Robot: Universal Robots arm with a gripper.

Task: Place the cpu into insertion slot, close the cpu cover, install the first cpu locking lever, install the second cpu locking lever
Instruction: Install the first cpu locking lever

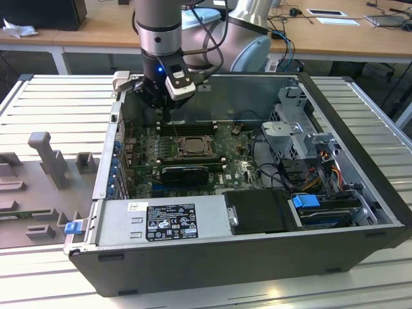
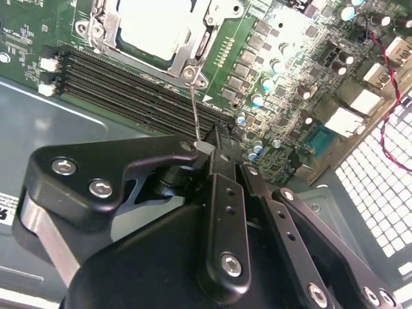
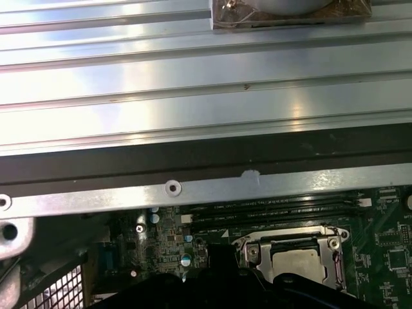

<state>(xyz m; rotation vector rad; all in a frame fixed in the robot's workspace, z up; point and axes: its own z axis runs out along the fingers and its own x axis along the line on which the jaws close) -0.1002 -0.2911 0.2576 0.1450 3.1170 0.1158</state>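
Room open above cpu cover point(image 1: 190, 145); memory slots point(image 1: 187, 127) just beside, case wall point(image 1: 251, 96) behind.

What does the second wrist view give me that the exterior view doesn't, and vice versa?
Second wrist view: the gripper shut on nothing next to the locking lever that rises beside the cpu cover, with the cpu seated under it. Exterior view: the whole computer case, the power supply and grey fixtures on the table. Both: the socket area and the memory slots.
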